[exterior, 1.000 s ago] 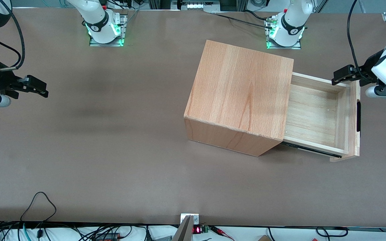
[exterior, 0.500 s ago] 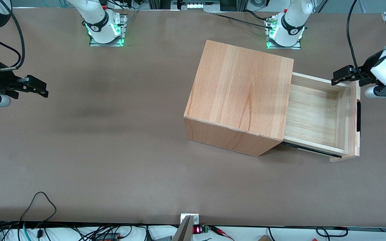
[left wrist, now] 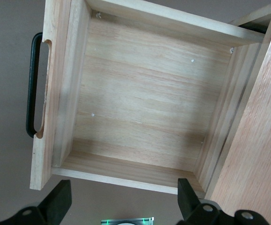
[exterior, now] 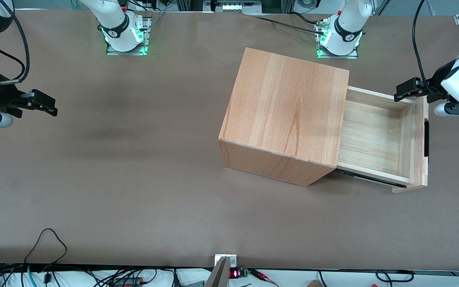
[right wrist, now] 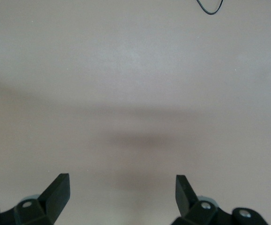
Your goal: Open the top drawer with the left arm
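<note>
I see the left arm's gripper (exterior: pixel 400 93) with its two fingers (left wrist: pixel 60 202) spread wide, holding and touching nothing. It hangs over the corner of the top drawer (exterior: pixel 377 135) farther from the front camera. That one drawer stands pulled well out of the one cabinet (exterior: pixel 285 115), its single black handle (exterior: pixel 426 138) clear of both fingers.

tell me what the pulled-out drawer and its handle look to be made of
Shallow pale top drawer: apparently unfinished light wood, grain and plank lines showing. Its black bar handle: smooth, slightly glossy, metal or plastic, unclear. The left arm's black gripper hangs open above the drawer's corner.
</note>
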